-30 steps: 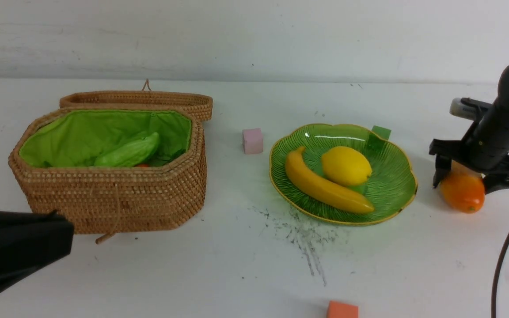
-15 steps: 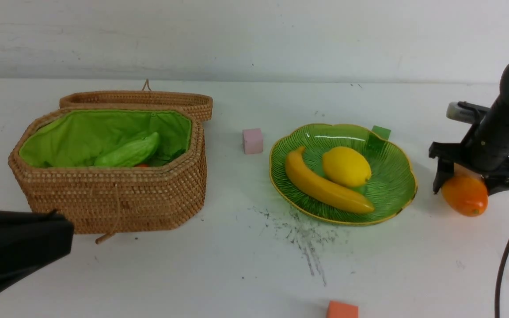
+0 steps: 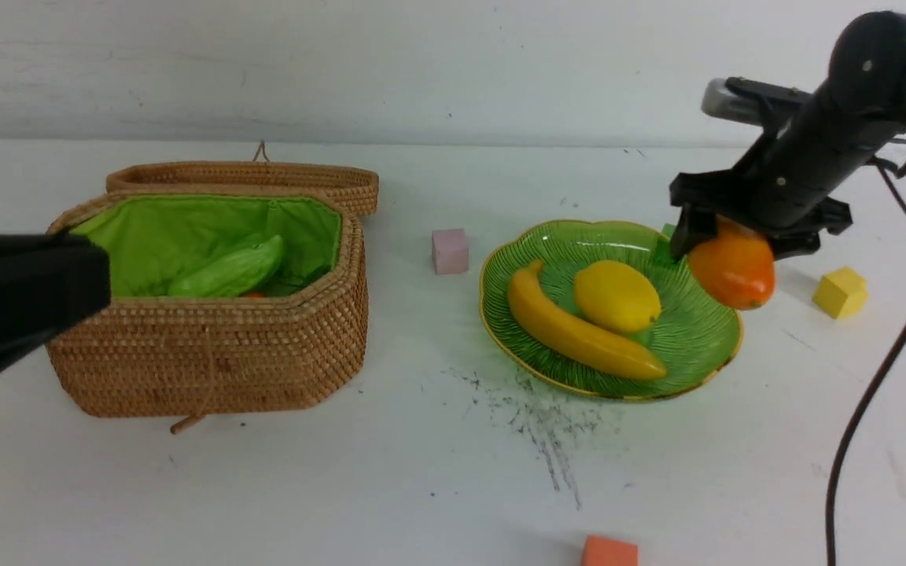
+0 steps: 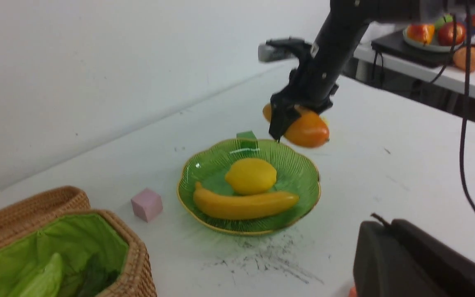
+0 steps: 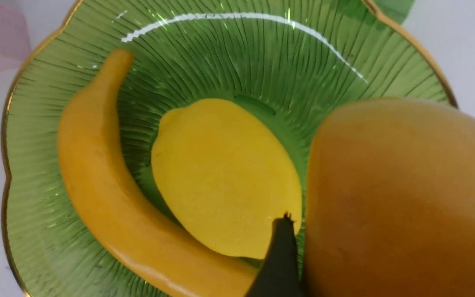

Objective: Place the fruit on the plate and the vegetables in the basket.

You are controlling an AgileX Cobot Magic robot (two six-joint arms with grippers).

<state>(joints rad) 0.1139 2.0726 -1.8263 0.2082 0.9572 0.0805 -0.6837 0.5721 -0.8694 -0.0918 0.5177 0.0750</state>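
Observation:
My right gripper (image 3: 738,248) is shut on the orange-red mango (image 3: 732,271) and holds it in the air over the right rim of the green plate (image 3: 697,334). The lemon (image 3: 616,295) and the banana (image 3: 579,334) lie in the plate, and the right wrist view shows the mango (image 5: 402,198) close above them. The open wicker basket (image 3: 209,354) stands at the left with the light green gourd (image 3: 229,271) and a sliver of orange carrot (image 3: 252,294) inside. My left gripper (image 3: 99,283) hovers shut and empty in front of the basket's left side.
A pink cube (image 3: 450,250) sits between basket and plate. A green cube (image 3: 677,234) is behind the plate, a yellow cube (image 3: 840,292) to its right, an orange cube (image 3: 609,552) at the near edge. The basket lid (image 3: 248,177) lies behind. A cable (image 3: 870,393) hangs from the right arm.
The right gripper has lifted the mango off the table and carried it left and up to the plate's right rim, uncovering the yellow cube. The left gripper has risen.

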